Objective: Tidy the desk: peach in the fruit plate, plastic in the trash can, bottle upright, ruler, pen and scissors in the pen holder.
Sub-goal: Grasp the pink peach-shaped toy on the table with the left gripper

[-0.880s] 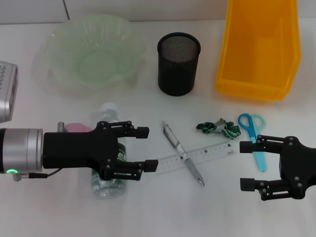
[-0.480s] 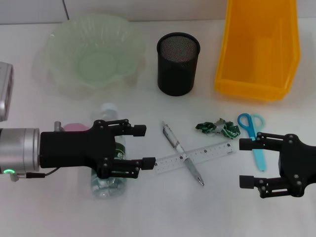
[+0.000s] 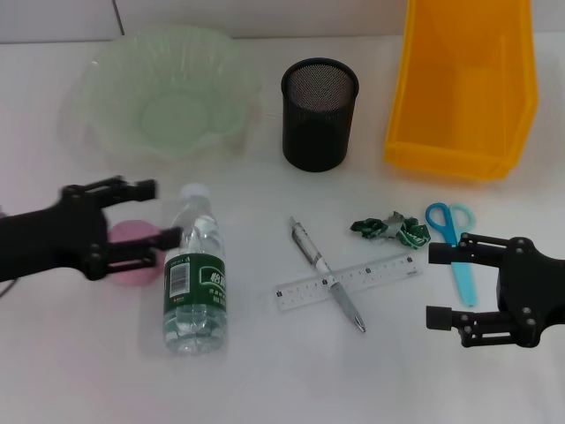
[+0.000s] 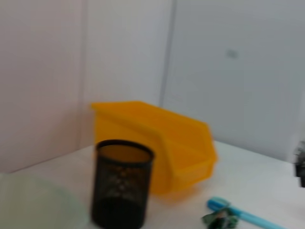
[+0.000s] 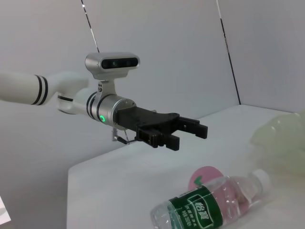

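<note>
A clear bottle (image 3: 196,269) with a green label lies on its side, white cap toward the fruit plate (image 3: 168,88). The pink peach (image 3: 134,261) sits just left of it, partly under the lower finger of my open left gripper (image 3: 166,210). A silver pen (image 3: 327,274) lies across a clear ruler (image 3: 346,281). Crumpled green plastic (image 3: 388,228) and blue scissors (image 3: 455,238) lie right of them. Near the scissors, my right gripper (image 3: 440,284) stands open and empty. At the back are the black mesh pen holder (image 3: 320,113) and the yellow trash can (image 3: 463,88).
The left wrist view shows the pen holder (image 4: 121,188), yellow trash can (image 4: 157,143), scissors (image 4: 238,214) and plastic (image 4: 219,220). In the right wrist view, the left gripper (image 5: 190,130) hangs above the bottle (image 5: 209,205) and peach (image 5: 205,174). White walls close the back.
My left arm has pulled back to the left, uncovering the bottle, and its fingers now hang over the peach. The right gripper has barely moved.
</note>
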You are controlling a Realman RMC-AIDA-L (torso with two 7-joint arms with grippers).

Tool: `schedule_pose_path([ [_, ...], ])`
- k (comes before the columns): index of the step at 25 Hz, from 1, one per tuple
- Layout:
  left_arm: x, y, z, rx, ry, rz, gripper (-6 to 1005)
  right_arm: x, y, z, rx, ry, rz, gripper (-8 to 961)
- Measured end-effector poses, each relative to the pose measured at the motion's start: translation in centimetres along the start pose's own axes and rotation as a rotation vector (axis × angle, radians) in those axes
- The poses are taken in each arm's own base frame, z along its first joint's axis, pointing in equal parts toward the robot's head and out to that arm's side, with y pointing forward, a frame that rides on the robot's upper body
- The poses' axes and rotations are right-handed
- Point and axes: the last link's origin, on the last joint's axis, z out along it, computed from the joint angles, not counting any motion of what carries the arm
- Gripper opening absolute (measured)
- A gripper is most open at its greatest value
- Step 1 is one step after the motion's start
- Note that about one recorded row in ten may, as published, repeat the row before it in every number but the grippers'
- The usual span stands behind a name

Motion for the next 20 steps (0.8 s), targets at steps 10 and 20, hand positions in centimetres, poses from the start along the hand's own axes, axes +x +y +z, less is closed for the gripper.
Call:
schedule_pose_path([
  [10, -3.4, -1.0, -3.4, 0.229, -0.011, -0.11, 778, 0.0, -0.1, 0.0, 0.007, 0.002, 0.001, 842],
  [20, -5.7, -0.9, -2.3, 0.281, -0.092, 0.005, 768, 0.1, -0.1, 0.1, 0.004, 0.002, 0.003, 841],
])
